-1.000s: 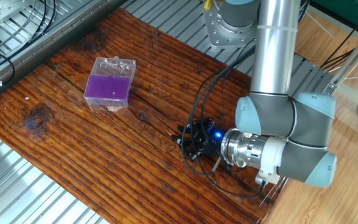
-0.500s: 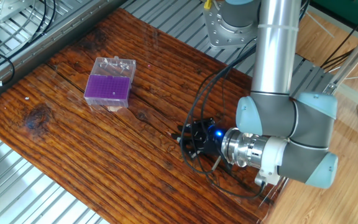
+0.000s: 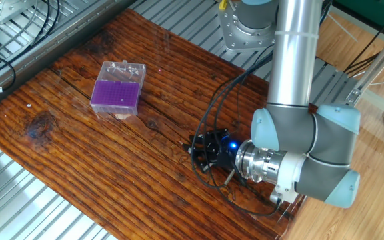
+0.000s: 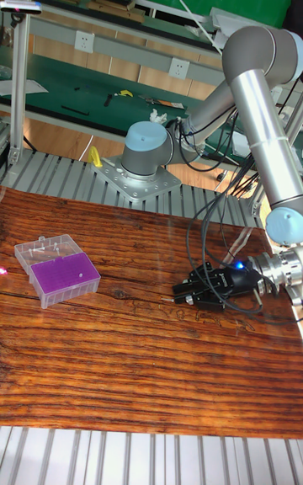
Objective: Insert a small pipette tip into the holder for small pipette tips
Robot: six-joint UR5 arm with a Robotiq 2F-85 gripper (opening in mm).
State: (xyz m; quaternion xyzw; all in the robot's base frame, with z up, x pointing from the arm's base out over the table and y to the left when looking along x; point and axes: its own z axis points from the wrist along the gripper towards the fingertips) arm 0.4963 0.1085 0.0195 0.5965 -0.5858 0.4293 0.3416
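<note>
A dark, grooved wooden table (image 3: 112, 167) sits on a ribbed metal bench, with a green wall and a cluttered workbench visible behind it in the tall fixed view. The holder for small pipette tips (image 3: 116, 95), a clear box with a purple perforated top, stands on the table with its transparent lid tipped open behind it. The gripper (image 3: 197, 150) is well apart from the holder, low over the wood near the table's opposite edge, its black fingers reaching sideways toward the holder's side of the board; the tall fixed view shows the same thing, gripper (image 4: 187, 290) close to the surface and holder (image 4: 66, 274) far off. The fingertips look drawn close together, pinching a pipette tip. A small white tip can be made out sticking out from the fingertips in the tall fixed view. The risks from here, as I judge them: a slight tilt in the pinch would make the tip miss the tiny holes and skid on the purple plate or nudge the light box. The trailing cables (image 3: 213, 113) by the wrist could also snag during the traverse.
</note>
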